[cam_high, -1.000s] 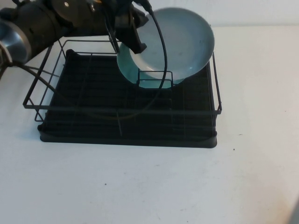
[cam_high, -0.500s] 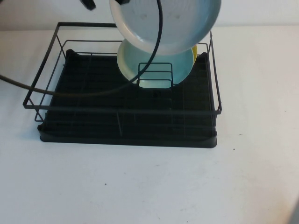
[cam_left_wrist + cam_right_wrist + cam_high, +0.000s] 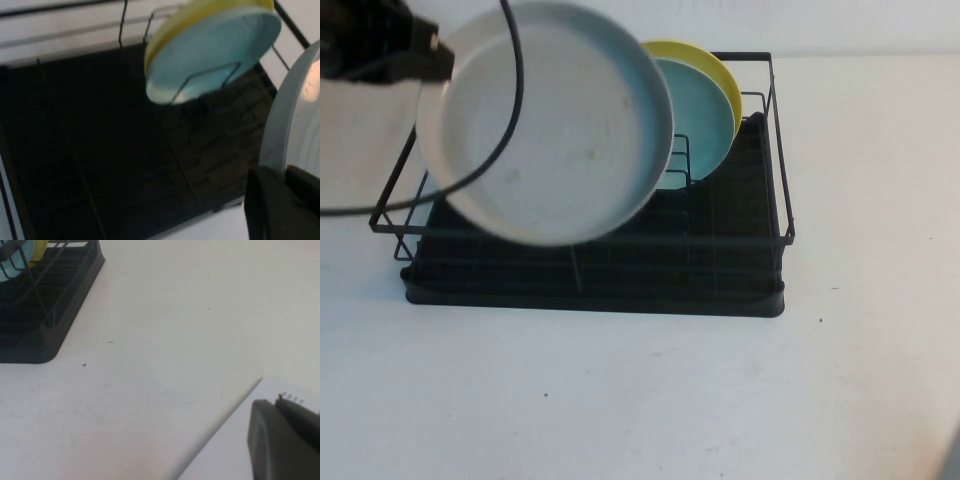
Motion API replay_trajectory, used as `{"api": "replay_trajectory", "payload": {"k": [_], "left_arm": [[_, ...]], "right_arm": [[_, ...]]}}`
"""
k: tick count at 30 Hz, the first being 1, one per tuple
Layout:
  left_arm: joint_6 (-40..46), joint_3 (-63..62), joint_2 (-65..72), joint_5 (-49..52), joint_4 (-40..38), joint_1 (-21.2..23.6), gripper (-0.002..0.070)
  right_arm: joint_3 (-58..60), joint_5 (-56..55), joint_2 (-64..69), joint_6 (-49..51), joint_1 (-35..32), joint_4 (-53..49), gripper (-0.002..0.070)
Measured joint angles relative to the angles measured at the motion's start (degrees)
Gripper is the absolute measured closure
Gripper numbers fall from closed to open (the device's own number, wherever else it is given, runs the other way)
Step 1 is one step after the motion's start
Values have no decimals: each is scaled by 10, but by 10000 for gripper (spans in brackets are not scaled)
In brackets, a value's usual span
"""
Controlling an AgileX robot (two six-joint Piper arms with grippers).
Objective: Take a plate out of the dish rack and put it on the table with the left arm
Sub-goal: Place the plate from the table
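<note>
My left gripper [image 3: 432,60] is shut on the rim of the pale grey-blue plate [image 3: 548,122]. It holds the plate in the air, tilted, above the left half of the black dish rack [image 3: 595,290]. In the left wrist view the gripper [image 3: 286,175] pinches the plate's edge [image 3: 295,120] over the rack's tray base [image 3: 100,150]. My right gripper [image 3: 287,435] is shut and empty, low over the white table [image 3: 175,330], to the right of the rack.
A teal plate [image 3: 705,120] and a yellow plate [image 3: 720,72] behind it stand in the small wire holder at the rack's back right; both also show in the left wrist view [image 3: 215,55]. The rack's corner [image 3: 45,335] shows in the right wrist view. White table [image 3: 640,400] lies in front.
The left gripper has lifted the pale plate up out of the holder and carried it left and nearer the camera. The teal and yellow plates stay in the rack.
</note>
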Motion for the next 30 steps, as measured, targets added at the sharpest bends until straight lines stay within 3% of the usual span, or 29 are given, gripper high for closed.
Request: {"api": "replay_trajectory", "payload": {"k": [4,10,16,22,30], "left_arm": [[-4,144,-60,-4,-15,5,675],[2,412,-205,-90,-99,5,675],[15,600,-258,-186,-154,5,675],[87,666,-241,-298,-212,5,675],[217,669,-154,-325,-313,5,675]], "right_arm": [[0,0,0,0,0,0,696],[0,0,0,0,0,0,696],[0,0,0,0,0,0,696],[0,0,0,0,0,0,696],[0,0,0,0,0,0,696]]}}
